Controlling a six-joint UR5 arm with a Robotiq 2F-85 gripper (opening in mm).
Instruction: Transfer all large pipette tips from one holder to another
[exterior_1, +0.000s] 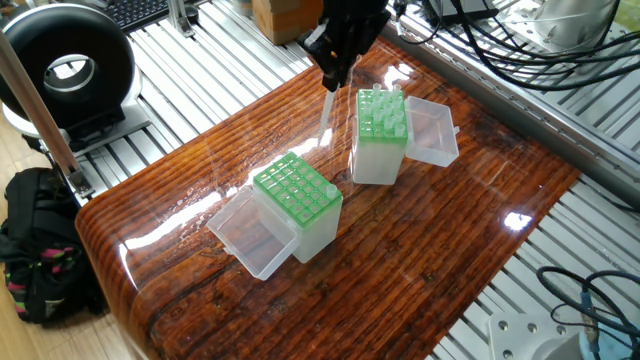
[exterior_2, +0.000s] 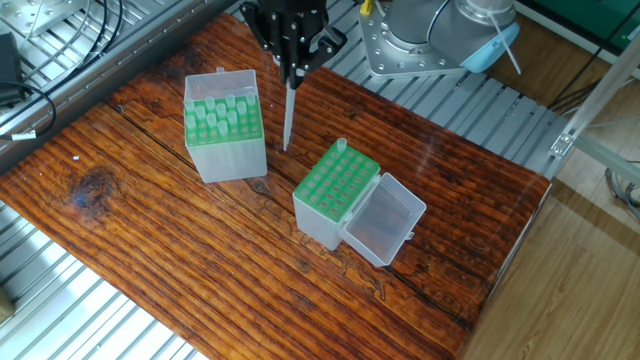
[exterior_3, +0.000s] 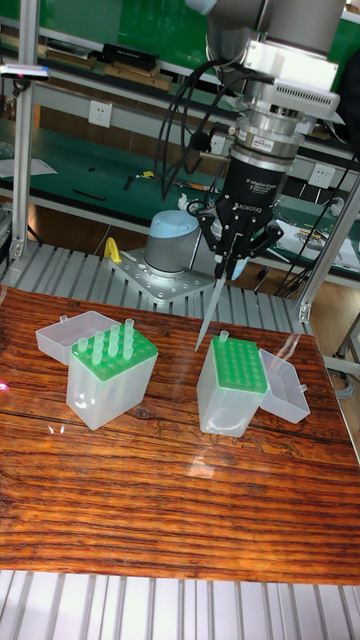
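Observation:
My gripper (exterior_1: 334, 72) (exterior_2: 290, 76) (exterior_3: 222, 268) is shut on the top of one large pipette tip (exterior_1: 327, 108) (exterior_2: 288, 120) (exterior_3: 208, 318). The translucent cone hangs point down in the air between the two green-topped holders. One holder (exterior_1: 380, 115) (exterior_2: 223, 122) (exterior_3: 113, 352) carries several upright tips. The other holder (exterior_1: 296, 190) (exterior_2: 337, 180) (exterior_3: 233, 364) shows a single tip (exterior_2: 341, 148) (exterior_3: 223, 338) standing at a corner of its grid. Both holders sit on the wooden table (exterior_1: 420, 250) with their lids swung open.
Clear lids (exterior_1: 436, 130) (exterior_2: 385, 222) stick out beside the holders. The arm's base (exterior_2: 430, 35) stands at the table's far side. A black round device (exterior_1: 65, 68), a backpack (exterior_1: 35, 250) and cables (exterior_1: 520, 50) lie off the table.

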